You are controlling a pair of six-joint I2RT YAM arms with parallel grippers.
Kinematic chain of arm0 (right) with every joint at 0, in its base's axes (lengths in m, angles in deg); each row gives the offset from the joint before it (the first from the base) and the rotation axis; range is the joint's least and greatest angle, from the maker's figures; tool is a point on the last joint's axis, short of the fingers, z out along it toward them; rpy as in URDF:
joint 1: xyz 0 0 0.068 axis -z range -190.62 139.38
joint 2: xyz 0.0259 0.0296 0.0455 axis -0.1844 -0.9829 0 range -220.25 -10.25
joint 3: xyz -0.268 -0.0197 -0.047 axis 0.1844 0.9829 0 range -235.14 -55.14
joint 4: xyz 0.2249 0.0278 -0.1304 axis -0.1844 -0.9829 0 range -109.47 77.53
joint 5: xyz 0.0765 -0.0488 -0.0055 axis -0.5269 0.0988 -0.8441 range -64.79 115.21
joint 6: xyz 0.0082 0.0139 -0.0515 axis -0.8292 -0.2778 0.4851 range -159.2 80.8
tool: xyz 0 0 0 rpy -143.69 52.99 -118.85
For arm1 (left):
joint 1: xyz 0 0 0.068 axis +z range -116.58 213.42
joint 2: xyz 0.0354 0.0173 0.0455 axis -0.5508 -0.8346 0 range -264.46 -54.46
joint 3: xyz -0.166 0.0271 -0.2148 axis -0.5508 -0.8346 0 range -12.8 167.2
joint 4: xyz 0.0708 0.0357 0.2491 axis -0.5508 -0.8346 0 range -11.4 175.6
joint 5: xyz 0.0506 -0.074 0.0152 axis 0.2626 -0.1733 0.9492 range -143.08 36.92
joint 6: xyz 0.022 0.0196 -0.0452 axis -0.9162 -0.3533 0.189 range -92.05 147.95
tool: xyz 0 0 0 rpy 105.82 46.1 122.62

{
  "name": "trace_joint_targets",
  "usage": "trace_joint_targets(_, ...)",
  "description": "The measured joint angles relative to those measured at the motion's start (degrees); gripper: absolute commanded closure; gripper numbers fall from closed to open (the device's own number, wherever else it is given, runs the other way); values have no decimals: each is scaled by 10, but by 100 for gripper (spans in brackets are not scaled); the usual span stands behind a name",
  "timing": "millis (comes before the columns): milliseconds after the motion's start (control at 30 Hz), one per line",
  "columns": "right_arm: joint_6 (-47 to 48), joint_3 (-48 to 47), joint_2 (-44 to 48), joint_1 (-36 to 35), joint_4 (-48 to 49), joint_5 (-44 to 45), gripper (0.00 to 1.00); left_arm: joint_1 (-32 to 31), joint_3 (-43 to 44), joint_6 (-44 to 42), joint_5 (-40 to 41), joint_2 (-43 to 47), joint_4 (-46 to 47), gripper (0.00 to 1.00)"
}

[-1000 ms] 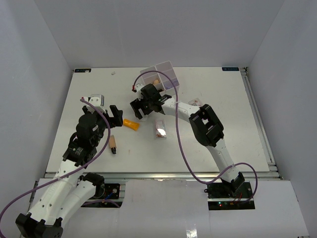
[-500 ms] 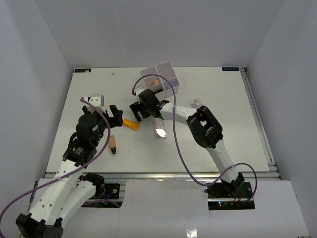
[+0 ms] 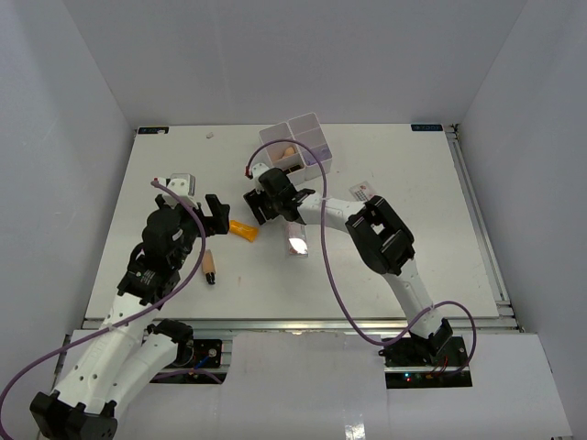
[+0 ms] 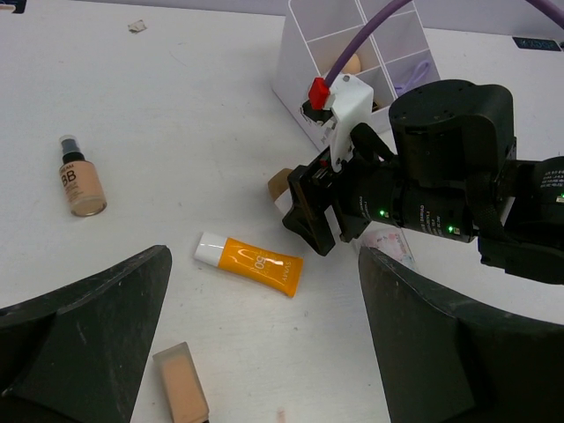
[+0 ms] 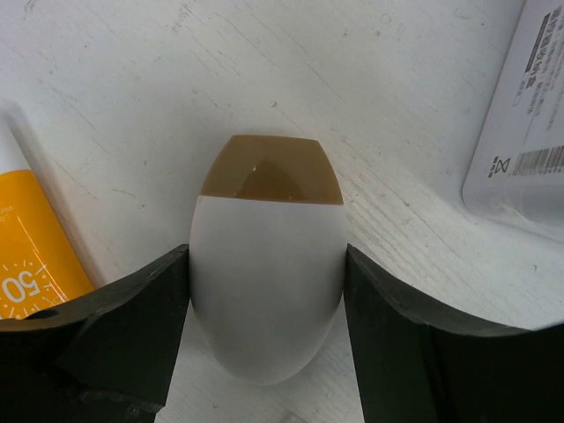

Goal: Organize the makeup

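Right gripper (image 5: 264, 269) is set low on the table (image 3: 413, 247), and its two dark fingers (image 5: 132, 326) are pressed against both flanks of the beauty sponge (image 5: 266, 291), so a grip on it is judged to be taken. Left gripper (image 3: 216, 213) is held spread wide above the table with nothing between its jaws.

The step in hand is judged to be the pick-up of this sponge. It is lying on the table just in front of the white six-compartment box (image 4: 295, 62), where another beige sponge (image 4: 350, 63) is already lodged in a cell. A straight lift is called for next, then a short carry to the box and a release over a cell. The squeeze should be kept light, since the soft body is likely to bulge and slip if it is pinched hard.

The sponge is smooth, matte and egg-shaped, white over most of its body with a tan faceted tip. Just beside it, the glossy orange tube (image 4: 249, 263) with a white cap is laid flat. A tan bottle (image 4: 79, 181) with a dark pump cap is lying well apart on its side. A flat white packet (image 5: 520, 115) printed with a barcode is seen close to the sponge.
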Motion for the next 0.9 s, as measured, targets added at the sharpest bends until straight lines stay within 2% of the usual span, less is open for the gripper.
trace_joint_targets(200,22,26,15,0,15,-8,73,0,-7,0,-24,-7,6,2)
trace_joint_targets(367,55,79,62,9,-1,-54,89,0,-10,7,-70,-14,21,2)
trace_joint_targets(467,86,125,120,26,-31,-100,92,0,-13,21,-115,-28,41,2)
trace_joint_targets(600,138,189,225,66,-45,-179,92,1,-18,75,-213,-71,88,2)
trace_joint_targets(900,273,326,462,187,-72,-363,92,-2,-40,288,-374,-181,257,4)
